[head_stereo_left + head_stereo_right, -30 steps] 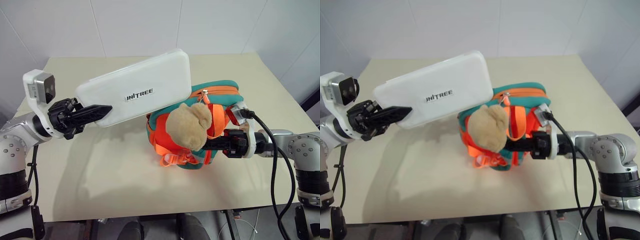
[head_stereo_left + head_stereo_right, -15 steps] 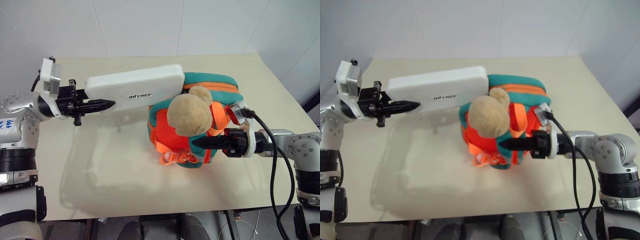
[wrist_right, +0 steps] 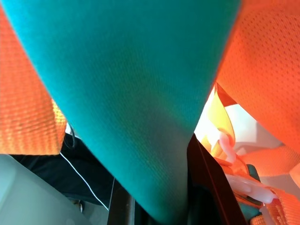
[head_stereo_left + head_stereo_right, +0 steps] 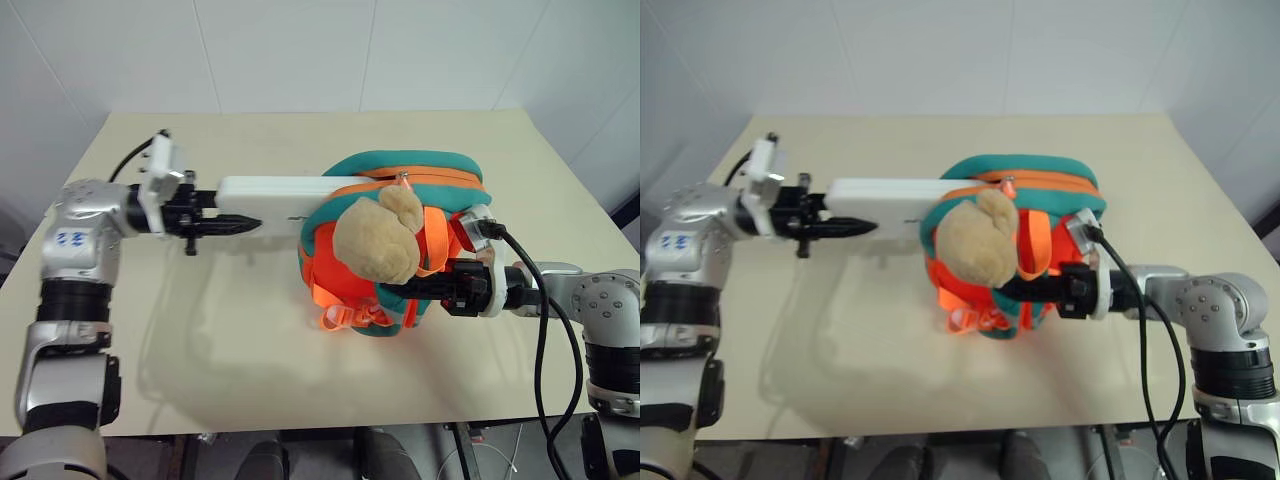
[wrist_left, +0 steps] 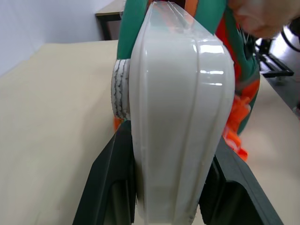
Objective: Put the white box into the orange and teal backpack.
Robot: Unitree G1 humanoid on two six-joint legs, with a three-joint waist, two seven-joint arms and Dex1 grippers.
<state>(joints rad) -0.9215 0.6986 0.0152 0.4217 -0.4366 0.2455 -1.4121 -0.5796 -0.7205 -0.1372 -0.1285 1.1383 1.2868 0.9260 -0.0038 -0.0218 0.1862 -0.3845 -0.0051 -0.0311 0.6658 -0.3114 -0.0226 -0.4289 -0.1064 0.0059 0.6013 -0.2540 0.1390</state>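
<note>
Eye views: white box (image 4: 262, 196) gone from tilted-up to level since a second ago, far end now inside open top of orange and teal backpack (image 4: 400, 245); insertion under way, not finished. Left gripper (image 4: 228, 226) clamped on near end of box, rest reaching out past fingertips.

Left wrist view: box pinched edge-on between both fingers (image 5: 108, 187), bag straight ahead.

Right wrist view: right gripper (image 4: 400, 290) closed narrow on teal strap (image 3: 140, 103), holding bag steady.
</note>
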